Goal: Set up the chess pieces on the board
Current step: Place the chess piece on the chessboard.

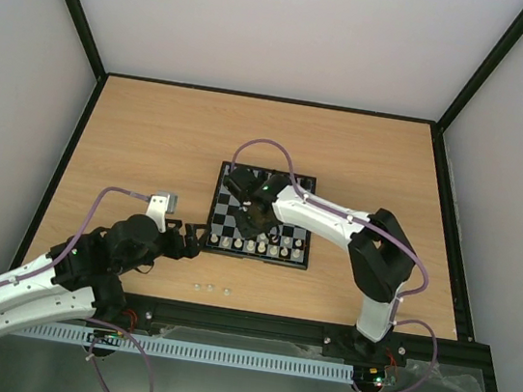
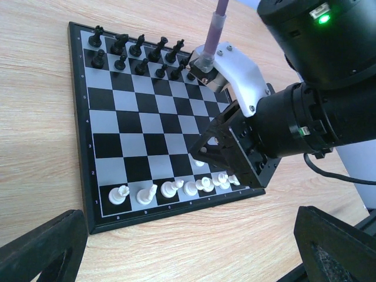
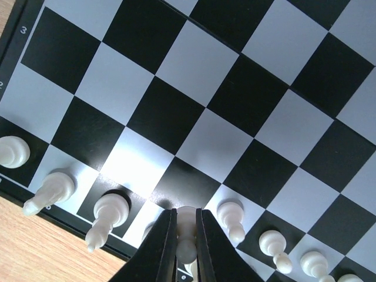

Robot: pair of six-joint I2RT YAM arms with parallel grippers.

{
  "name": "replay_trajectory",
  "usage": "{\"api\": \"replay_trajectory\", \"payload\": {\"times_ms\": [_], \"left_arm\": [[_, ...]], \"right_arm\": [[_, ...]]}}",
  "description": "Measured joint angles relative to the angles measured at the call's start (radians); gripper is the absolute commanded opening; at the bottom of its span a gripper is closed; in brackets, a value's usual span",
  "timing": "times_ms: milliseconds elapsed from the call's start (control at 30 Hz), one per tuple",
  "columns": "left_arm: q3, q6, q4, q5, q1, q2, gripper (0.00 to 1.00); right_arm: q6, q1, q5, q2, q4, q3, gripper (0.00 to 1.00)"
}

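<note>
My right pincer (image 3: 185, 216) is closed to a narrow gap on one white chess piece (image 3: 187, 241) — a finger pressed to each side of it. It is low over the board (image 3: 176, 106), just behind the near row of white pieces (image 2: 176, 188). I cannot tell whether its base touches the square. Other white pieces crowd close on both sides. The far rows hold the black pieces (image 2: 141, 53). My left pincer (image 2: 188, 258) gapes wide, holding nothing, over the table (image 1: 152, 142) beside the board's near left corner. Three loose white pieces (image 1: 212, 289) lie on the wood in front of the board.
</note>
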Motion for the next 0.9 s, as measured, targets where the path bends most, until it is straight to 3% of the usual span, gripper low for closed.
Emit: {"api": "replay_trajectory", "payload": {"times_ms": [900], "left_arm": [[0.000,0.003,0.001,0.000,0.000,0.000,0.99]], "right_arm": [[-0.014,-0.001,-0.029,0.086,0.013,0.005,0.11]]}}
